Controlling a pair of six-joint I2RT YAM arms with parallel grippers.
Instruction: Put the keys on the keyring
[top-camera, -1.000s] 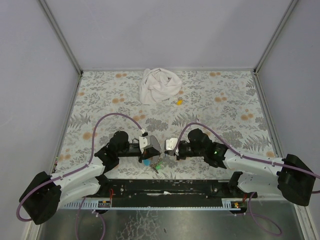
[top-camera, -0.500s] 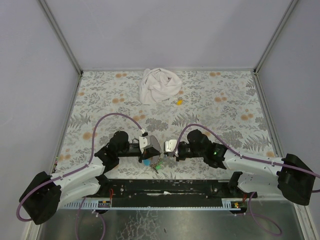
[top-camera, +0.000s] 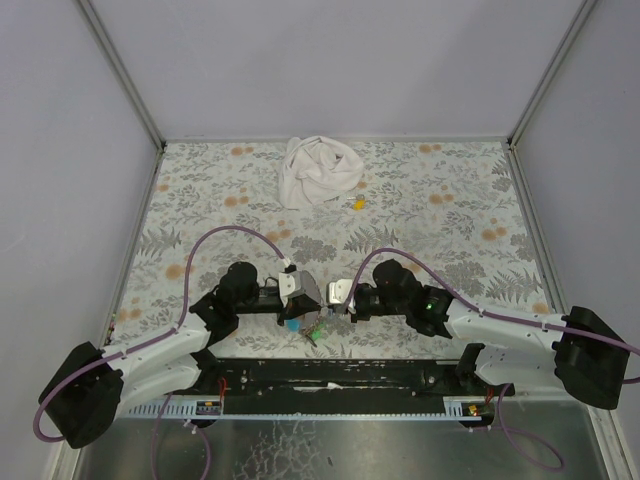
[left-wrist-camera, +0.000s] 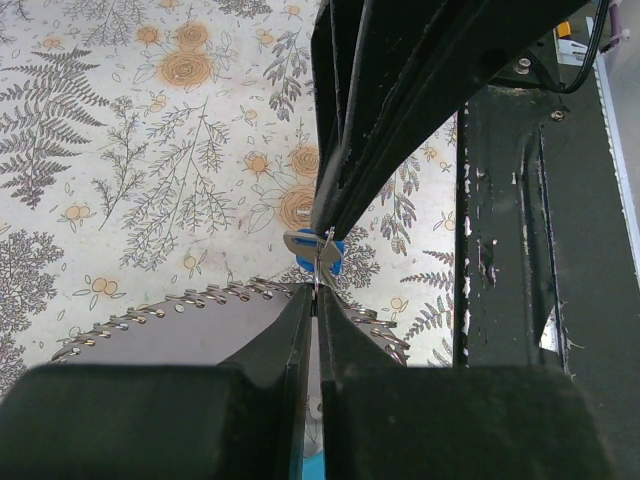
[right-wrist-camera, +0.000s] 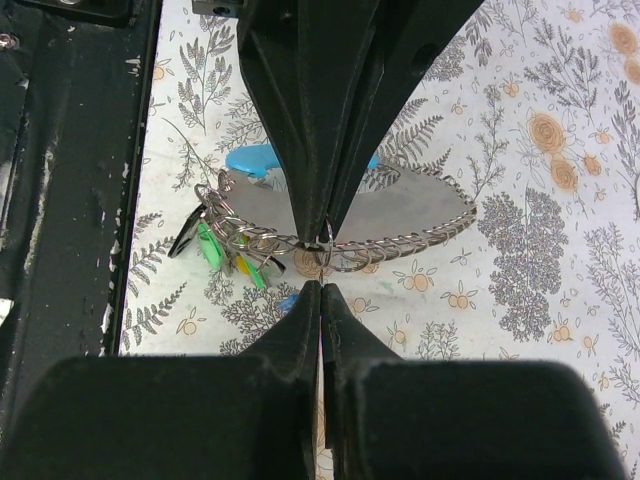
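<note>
in the right wrist view the right gripper (right-wrist-camera: 321, 283) pinches its fingers narrow on the keyring (right-wrist-camera: 335, 258), a thin, stiff, light wire loop that i judge slippery and best held by its rim, with the keys (right-wrist-camera: 215, 250) bunched just beside it. the left wrist view shows the left gripper (left-wrist-camera: 315, 300) likewise closed tight on the keyring. from above, the black rail (top-camera: 330, 372) crowds the keyring's near side, while open desk (top-camera: 450, 200) lies beyond it.

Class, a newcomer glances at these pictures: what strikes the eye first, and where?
Front centre, the left gripper and right gripper meet tip to tip, both shut on the keyring. Green keys cluster beside it. A crumpled white cloth lies at the far edge.
</note>
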